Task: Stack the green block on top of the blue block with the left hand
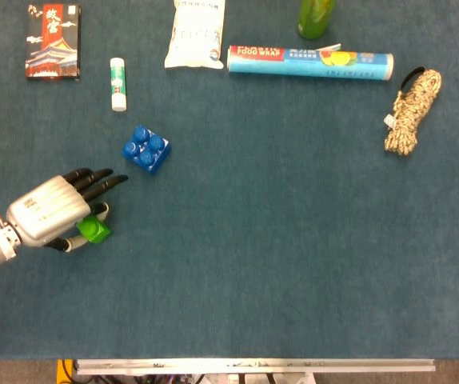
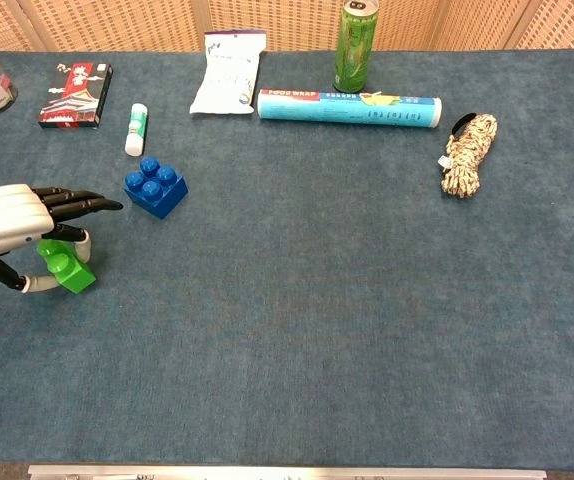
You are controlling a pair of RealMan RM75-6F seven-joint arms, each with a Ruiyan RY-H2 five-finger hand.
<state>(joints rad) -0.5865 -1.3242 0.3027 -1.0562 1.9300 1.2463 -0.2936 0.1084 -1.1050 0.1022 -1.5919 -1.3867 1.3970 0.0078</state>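
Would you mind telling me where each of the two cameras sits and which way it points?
Head view: high above the table, looking almost straight down; only the left hand and its forearm show, holding the green block near the blue block.
Chest view: lower, at the near table edge, looking forward and down to the wicker backdrop; the left hand enters at the left edge.
Shared: that hand, both blocks, the glue stick, the food wrap roll and the coiled rope.

Glossy plastic green block (image 2: pixel 65 268) and blue block (image 2: pixel 155 187) on matt cloth table (image 2: pixel 347 300).
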